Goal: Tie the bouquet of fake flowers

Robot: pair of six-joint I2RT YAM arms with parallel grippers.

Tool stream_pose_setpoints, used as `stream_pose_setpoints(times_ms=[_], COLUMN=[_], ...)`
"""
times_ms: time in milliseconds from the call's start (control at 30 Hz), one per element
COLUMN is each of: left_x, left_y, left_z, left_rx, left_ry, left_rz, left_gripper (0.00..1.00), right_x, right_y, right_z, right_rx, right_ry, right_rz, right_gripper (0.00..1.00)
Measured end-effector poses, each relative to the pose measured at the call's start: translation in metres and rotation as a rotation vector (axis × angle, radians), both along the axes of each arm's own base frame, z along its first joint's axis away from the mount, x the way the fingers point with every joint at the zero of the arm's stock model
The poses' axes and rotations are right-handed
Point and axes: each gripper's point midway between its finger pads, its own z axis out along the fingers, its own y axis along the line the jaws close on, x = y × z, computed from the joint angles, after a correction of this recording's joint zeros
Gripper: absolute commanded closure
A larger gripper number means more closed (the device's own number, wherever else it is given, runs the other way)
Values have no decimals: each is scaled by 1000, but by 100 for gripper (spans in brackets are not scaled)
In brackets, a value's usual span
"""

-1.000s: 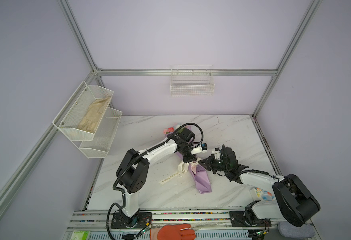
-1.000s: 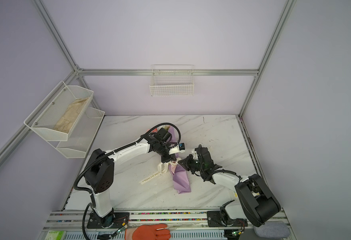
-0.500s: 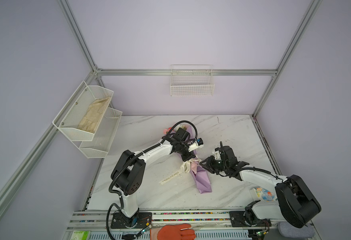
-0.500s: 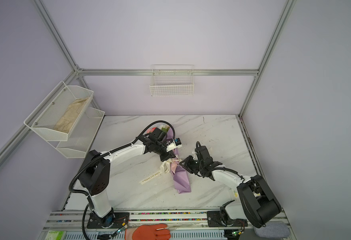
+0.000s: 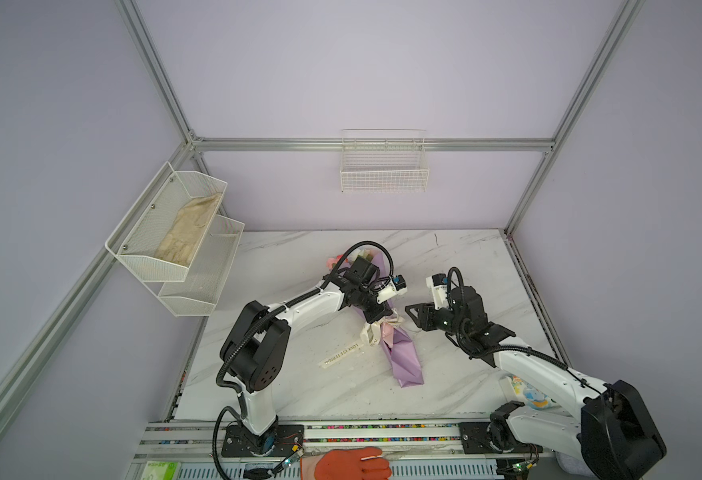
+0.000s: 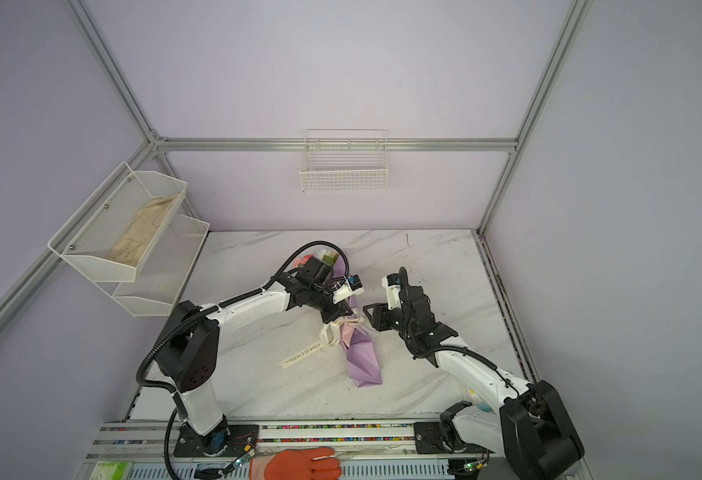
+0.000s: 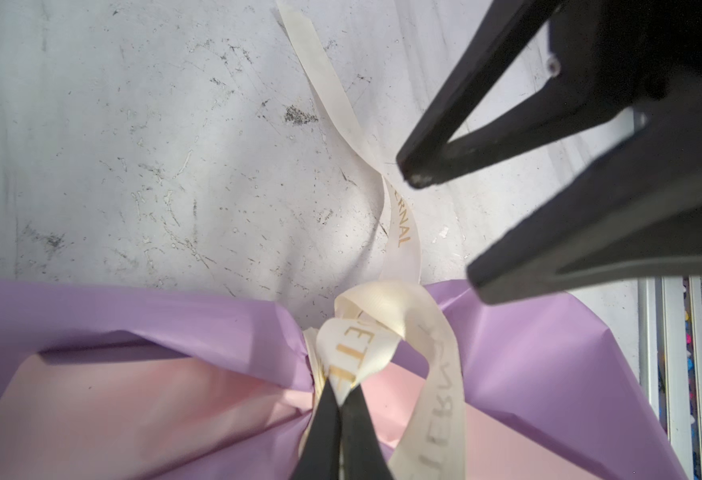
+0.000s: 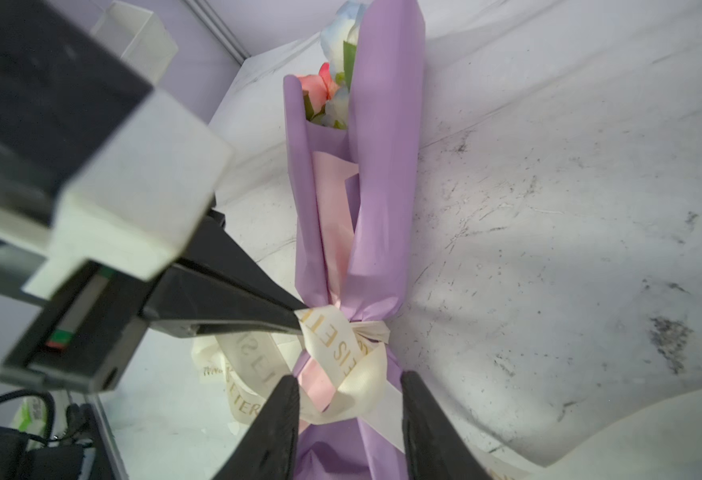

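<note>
Bouquet (image 5: 403, 357) lies mid-table on the white marble tabletop (image 5: 283, 266). A cream gold-lettered ribbon (image 7: 399, 328) cinches its waist. The left gripper (image 7: 343, 388) is clamped on one loop, while the right gripper (image 8: 349, 378) hovers to the right of the knot, jaws apart. Lilac paper, pink inside, sheathes coral and pale-blue fake flowers (image 8: 332, 91).

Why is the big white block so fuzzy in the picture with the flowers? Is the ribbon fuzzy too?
Right wrist view: the left arm's white block is very close to the lens, so it blurs; the ribbon and the bouquet look sharp. Left wrist view: the ribbon lettering reads clearly; the pink paper looks softer.
</note>
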Motion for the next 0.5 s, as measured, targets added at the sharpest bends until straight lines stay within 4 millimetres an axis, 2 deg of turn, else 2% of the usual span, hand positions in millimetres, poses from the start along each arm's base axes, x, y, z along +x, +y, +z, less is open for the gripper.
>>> stream_pose_setpoints(times_ms=[100,300,500], left_x=[1,1,0], left_y=[0,-1,-2], left_z=[1,3,4], left_rx=[-10,-24,-34], left_ry=[0,9,18], left_rz=[0,2,0], left_gripper=[98,97,97], right_x=[-1,5,8], right_y=[8,22,30], right_z=[-9,-7,-26], right_rx=[-33,-33,-52], right_ry=[-38,-131,-120], right_rz=[58,122,162], right_gripper=[54,54,54])
